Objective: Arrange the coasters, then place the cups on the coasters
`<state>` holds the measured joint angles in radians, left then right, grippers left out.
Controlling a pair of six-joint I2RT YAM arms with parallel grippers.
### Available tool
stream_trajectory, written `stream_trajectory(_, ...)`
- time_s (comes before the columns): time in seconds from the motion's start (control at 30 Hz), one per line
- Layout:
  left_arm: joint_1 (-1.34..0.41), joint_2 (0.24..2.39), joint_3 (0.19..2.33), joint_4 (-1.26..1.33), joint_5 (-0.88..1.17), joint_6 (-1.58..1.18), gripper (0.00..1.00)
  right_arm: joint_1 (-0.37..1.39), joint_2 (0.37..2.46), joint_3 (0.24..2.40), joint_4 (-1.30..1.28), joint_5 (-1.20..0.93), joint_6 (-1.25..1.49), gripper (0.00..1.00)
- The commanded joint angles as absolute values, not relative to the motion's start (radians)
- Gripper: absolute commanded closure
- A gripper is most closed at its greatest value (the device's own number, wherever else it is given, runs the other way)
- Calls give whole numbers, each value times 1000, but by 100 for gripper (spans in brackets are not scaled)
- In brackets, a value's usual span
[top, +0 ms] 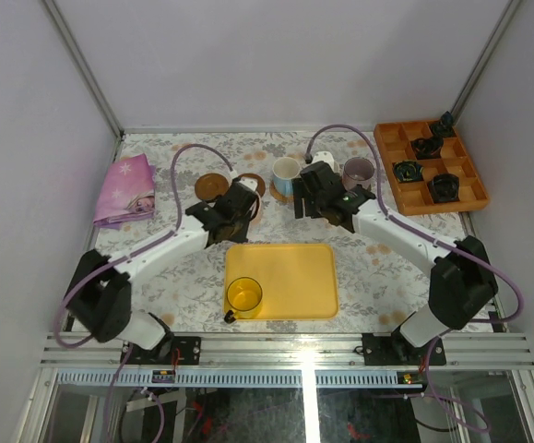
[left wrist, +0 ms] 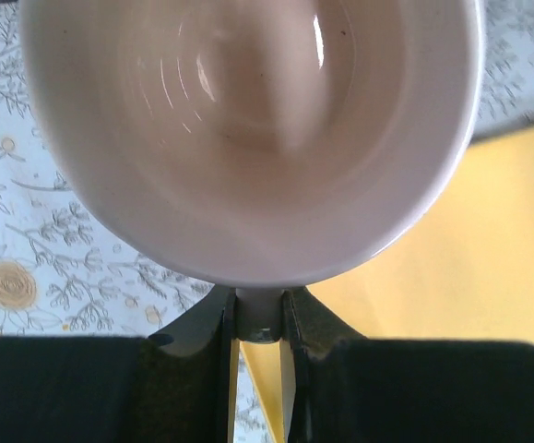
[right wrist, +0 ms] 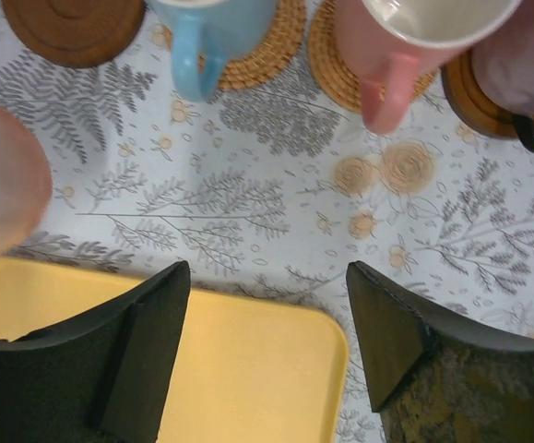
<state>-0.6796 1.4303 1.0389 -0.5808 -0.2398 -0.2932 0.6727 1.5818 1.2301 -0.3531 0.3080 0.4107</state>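
- Counting along the row of coasters beyond the far edge of the yellow tray (top: 294,268), three were filled. The light blue cup (top: 286,173), the pink cup (right wrist: 391,65) and the mauve cup (top: 358,171) each sat on one.
- Two coasters lay bare at the row's left end, beyond the tray's far left corner. The outer coaster (top: 211,186) was in full view and the inner coaster (top: 255,183) was half hidden by the left arm.
- The left gripper (left wrist: 259,318) had its jaws pinched tight on the handle of the held cup (left wrist: 248,138), above the tray's far left corner and near the inner coaster.
- The yellow cup (top: 244,295) stood on the tray at its near left corner, not yet moved.
- The right gripper (right wrist: 267,277) hovered over the tray's far edge, jaws wide apart with nothing between them.
- As I judged it, three of five cups were placed, one was in the air and one was untouched.
- Bare tabletop (top: 377,268) lay open to the right of the tray. The orange tray (top: 477,189) and pink cloth (top: 126,189) sat well apart from it.
- The tight spot looked to be beyond the tray's far edge, where the two wrists were close and the light blue cup stood just beside the inner coaster.
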Motion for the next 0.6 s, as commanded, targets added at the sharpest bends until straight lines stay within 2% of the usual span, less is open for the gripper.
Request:
stream_trajectory(0.0,-607,1545,1155,-453,-296,-285,100,667,1494,1183,-329,415,412,25)
stream_trajectory(0.3,-514,1809,1428,-491,-286,-285,100,667,1422,1155,-324,491,428,27)
stream_trajectory(0.57,-472,1952,1554,-498,-230,-299,100,667,1431,1174,-328,508,409,27)
